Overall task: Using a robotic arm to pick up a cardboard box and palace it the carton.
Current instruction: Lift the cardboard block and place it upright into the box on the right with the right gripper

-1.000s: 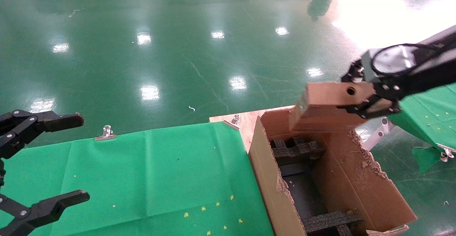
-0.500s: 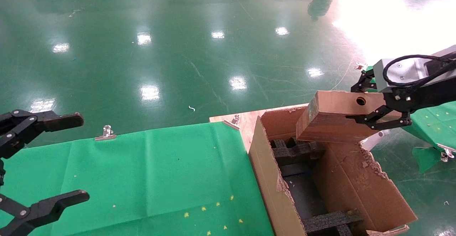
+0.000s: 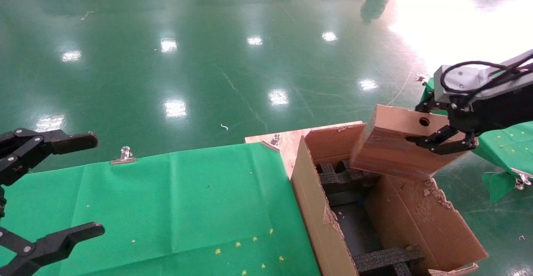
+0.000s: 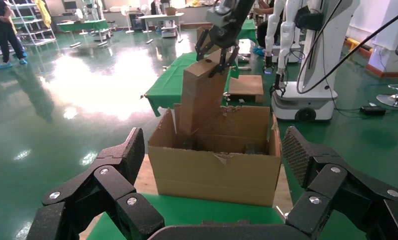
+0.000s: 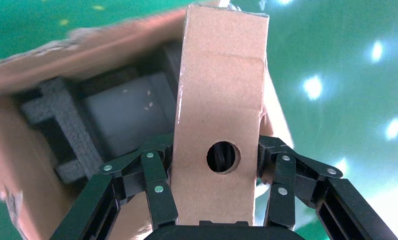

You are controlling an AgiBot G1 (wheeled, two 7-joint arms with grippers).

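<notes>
My right gripper (image 3: 420, 126) is shut on the small brown cardboard box (image 3: 391, 149), which has a round hole in its side. The arm's black wrist carries a silver camera box (image 3: 462, 78) and a black cable. The box hangs tilted over the far right corner of the large carton (image 3: 320, 209), its lower end dipping between the flaps above the black foam blocks (image 3: 347, 176). In the right wrist view the fingers (image 5: 157, 185) clamp both sides of the box (image 5: 219, 100). In the left wrist view the box (image 4: 201, 95) stands above the carton (image 4: 216, 170).
My left gripper (image 3: 89, 184) is open and parked over the left end of the green-covered table (image 3: 187, 201). Metal clips (image 3: 124, 155) hold the cloth's far edge. A second green table (image 3: 506, 138) stands at the right. Shiny green floor lies beyond.
The right gripper has tilted the box from nearly level to slanted, and its free end has dropped lower toward the carton's opening. The left arm has not moved.
</notes>
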